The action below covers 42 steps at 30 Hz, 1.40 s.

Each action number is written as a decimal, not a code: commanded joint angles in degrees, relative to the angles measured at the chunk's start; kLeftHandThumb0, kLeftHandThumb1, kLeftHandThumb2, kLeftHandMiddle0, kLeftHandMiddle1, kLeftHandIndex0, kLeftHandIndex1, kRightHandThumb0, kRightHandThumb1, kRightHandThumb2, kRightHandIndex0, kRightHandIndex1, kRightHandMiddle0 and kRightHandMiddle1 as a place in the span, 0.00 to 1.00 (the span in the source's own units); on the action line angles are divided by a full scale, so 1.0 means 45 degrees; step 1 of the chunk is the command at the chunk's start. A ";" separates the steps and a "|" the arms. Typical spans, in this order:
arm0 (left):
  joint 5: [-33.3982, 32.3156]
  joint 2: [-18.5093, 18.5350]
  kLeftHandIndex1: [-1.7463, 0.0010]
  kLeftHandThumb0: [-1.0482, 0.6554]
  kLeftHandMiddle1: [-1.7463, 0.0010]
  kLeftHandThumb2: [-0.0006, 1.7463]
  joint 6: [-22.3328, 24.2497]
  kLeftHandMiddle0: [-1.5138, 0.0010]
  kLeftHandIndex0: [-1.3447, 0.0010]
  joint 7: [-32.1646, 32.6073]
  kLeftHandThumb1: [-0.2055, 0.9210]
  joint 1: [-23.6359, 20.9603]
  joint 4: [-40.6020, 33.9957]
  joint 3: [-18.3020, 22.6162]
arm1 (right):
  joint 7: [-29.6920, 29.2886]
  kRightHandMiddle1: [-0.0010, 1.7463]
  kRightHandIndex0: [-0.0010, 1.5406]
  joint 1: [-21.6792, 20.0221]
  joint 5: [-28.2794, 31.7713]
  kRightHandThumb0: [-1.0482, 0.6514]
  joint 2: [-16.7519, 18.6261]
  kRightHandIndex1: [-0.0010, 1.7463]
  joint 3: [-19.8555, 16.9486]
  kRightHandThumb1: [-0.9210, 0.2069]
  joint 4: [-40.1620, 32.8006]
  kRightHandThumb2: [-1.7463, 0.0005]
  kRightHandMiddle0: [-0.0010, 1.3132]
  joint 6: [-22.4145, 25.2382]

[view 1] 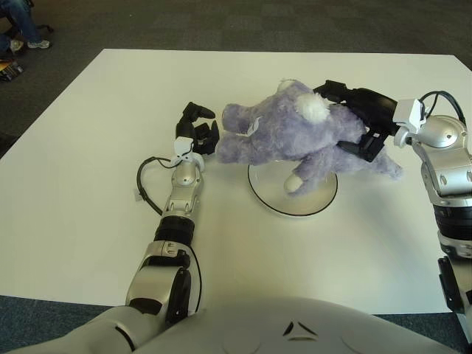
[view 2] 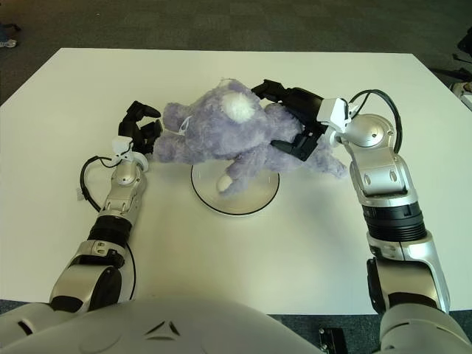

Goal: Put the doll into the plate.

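The purple doll (view 1: 295, 133) hangs over the white plate (view 1: 274, 200), one paw dangling toward its middle, clamped at the back by the right robot hand (view 1: 359, 122). To finish well, lower it centred before letting go (its head overhangs the plate's left rim). The plate looks otherwise empty. The left robot hand (view 1: 198, 133), fingers loosely apart, sits just left of the doll's head on the bench (view 1: 88, 133).
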 commanded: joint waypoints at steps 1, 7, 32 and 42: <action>0.0010 -0.0045 0.00 0.35 0.00 0.70 0.0035 0.21 0.59 0.0023 0.53 0.0575 0.0316 0.0011 | 0.0101 0.29 0.52 -0.0372 0.0487 0.95 0.0080 0.98 -0.0289 0.74 0.0222 0.11 0.00 0.0124; -0.0021 -0.0059 0.00 0.35 0.00 0.70 0.0007 0.22 0.59 0.0010 0.53 0.0575 0.0344 0.0021 | 0.0083 0.24 0.52 -0.0444 0.0638 0.94 0.0021 0.96 -0.0258 0.71 0.0355 0.14 0.00 0.0059; -0.0051 -0.0110 0.00 0.35 0.00 0.71 -0.0002 0.22 0.58 0.0039 0.52 0.0557 0.0372 0.0035 | 0.0023 0.17 0.46 -0.0242 0.1123 0.92 -0.0007 1.00 -0.0439 0.65 -0.0069 0.16 0.00 0.0094; 0.0091 -0.0097 0.00 0.35 0.00 0.70 0.0103 0.21 0.59 0.0128 0.53 0.0573 0.0312 -0.0023 | -0.0069 0.15 0.43 -0.0080 0.0288 0.91 -0.0466 1.00 -0.0139 0.60 -0.0408 0.20 0.00 -0.0218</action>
